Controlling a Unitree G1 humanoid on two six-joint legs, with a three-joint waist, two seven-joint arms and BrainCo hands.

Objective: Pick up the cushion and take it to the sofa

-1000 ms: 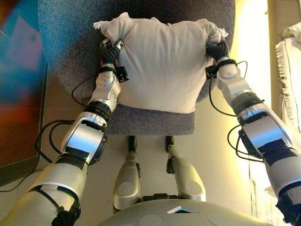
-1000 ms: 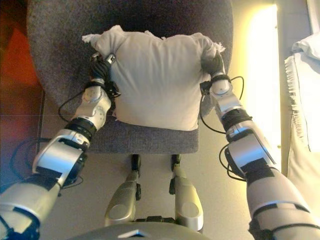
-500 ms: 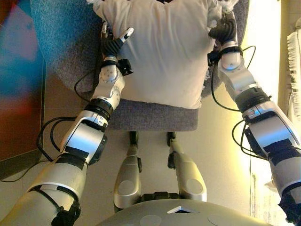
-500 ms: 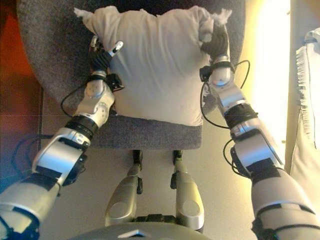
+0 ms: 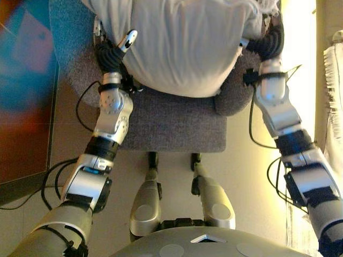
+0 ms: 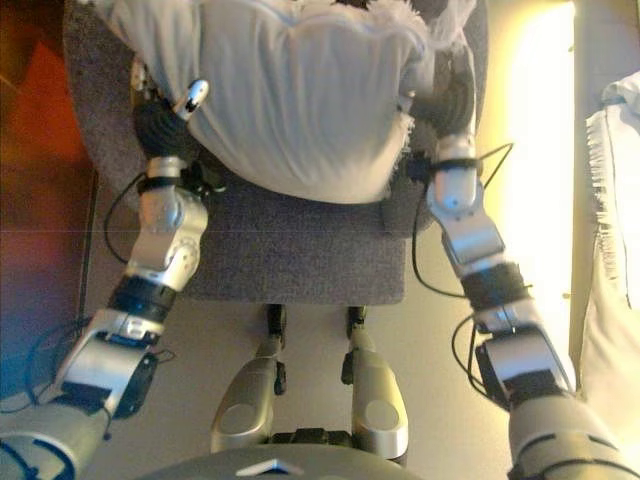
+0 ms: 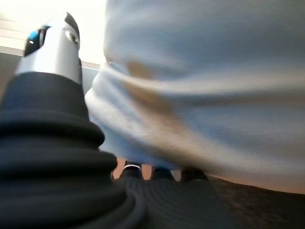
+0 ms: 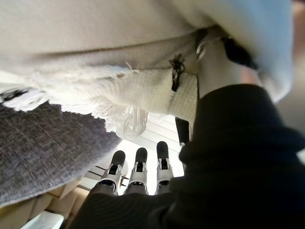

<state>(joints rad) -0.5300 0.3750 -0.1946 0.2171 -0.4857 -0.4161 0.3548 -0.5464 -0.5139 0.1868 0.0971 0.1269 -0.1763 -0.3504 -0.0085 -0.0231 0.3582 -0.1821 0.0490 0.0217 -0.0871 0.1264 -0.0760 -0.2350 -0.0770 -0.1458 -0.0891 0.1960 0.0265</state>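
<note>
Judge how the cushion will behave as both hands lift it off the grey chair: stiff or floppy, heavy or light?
Probably floppy: the cushion bulges and creases between the left hand and the right hand. Likely light for its bulk, since it is held only at its sides. Its fringed edge dangles and may snag the chair.

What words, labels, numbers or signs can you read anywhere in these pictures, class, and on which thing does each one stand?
None: no view shows any readable text.
The cream fabric cushion is plain, with a fringed edge and no visible label.
The grey upholstered chair bears no print.
The left hand and the right hand show no readable marks.
The white fringed cloth at the right is plain too.
</note>
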